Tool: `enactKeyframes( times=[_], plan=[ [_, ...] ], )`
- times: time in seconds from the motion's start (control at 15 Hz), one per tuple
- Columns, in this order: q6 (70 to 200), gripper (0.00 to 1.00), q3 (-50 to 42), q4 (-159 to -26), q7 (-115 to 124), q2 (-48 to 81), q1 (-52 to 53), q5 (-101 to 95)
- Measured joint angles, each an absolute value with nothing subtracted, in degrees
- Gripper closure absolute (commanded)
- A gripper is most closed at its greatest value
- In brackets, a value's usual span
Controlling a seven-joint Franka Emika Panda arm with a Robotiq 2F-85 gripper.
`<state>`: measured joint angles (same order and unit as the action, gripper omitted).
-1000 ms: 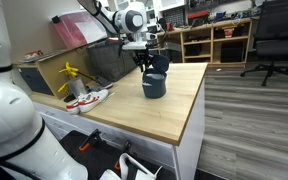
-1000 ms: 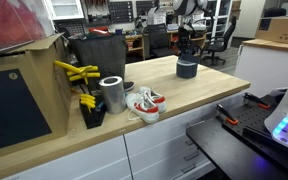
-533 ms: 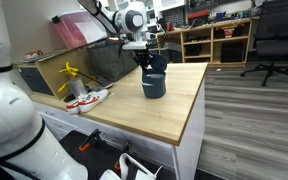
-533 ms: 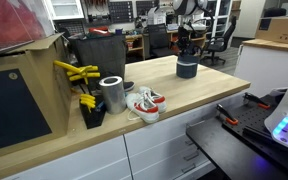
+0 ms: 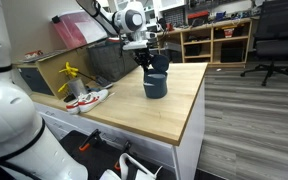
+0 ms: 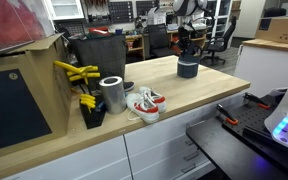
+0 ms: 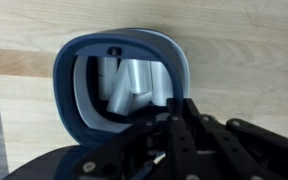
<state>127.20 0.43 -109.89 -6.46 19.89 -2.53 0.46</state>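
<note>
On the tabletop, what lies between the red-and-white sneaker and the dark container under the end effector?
Nothing: in both exterior views, only bare wooden tabletop runs from the sneaker to the container.

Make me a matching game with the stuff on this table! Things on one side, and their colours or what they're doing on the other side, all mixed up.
Things:
1. tub
2. shoes
3. can
4. claw

Clues:
a. white and red
b. closed on a rim
c. dark blue, with white tubes inside
d. shiny silver, standing upright

Right pairs: 1-c, 2-a, 3-d, 4-b.
</note>
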Motion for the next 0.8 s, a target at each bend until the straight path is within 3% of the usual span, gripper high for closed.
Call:
enactKeyframes(
  times=[0.6,0.67,0.8],
  plan=[
    [127.2,0.97,0.1,-110.3,-4.9,19.7,-0.9,-7.7],
    [127.2,0.65,0.1,-110.3,-4.9,19.7,-0.9,-7.7],
    [127.2,0.58,0.1,-110.4,-4.9,19.7,-1.0,-7.6]
  ],
)
